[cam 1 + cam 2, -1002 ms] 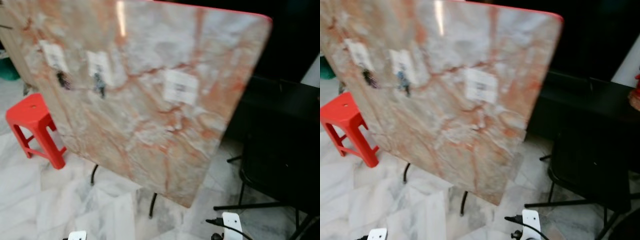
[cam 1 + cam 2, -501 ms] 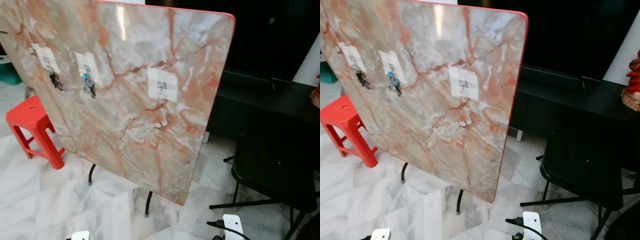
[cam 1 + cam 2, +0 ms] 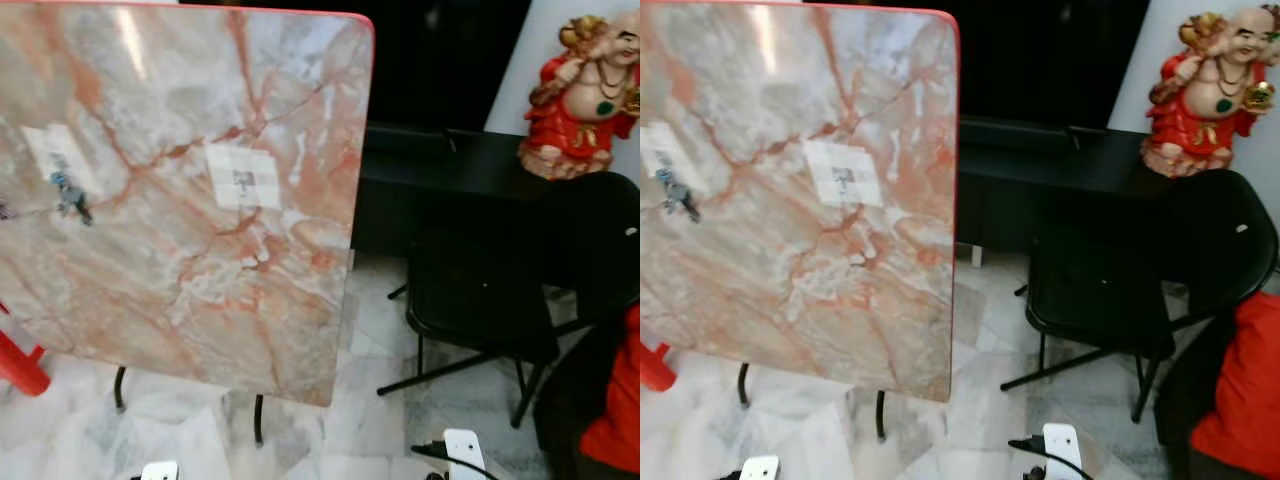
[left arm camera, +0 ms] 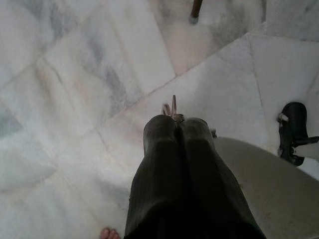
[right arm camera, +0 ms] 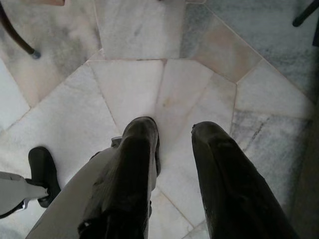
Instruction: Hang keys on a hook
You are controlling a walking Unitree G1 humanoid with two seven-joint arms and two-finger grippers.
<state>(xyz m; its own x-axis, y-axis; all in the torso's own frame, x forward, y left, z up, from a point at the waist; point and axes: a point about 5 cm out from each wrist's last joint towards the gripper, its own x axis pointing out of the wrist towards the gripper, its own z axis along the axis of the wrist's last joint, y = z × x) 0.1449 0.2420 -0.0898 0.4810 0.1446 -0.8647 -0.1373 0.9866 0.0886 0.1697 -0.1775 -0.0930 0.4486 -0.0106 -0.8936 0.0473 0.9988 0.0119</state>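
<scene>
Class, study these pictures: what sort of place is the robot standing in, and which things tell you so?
Probably a room in a home: a marble-tiled floor, a tipped-up marble-patterned tabletop, a black folding chair, and a red laughing-Buddha figurine on a dark cabinet.

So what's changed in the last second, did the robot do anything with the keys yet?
The head camera swung to the robot's right and both grippers moved: the marble board slid left in view, and the red figurine and black chair came in. The things themselves did not move. The left gripper is shut on the keys above the floor, the right gripper is open, and the free hook remains bare.
</scene>
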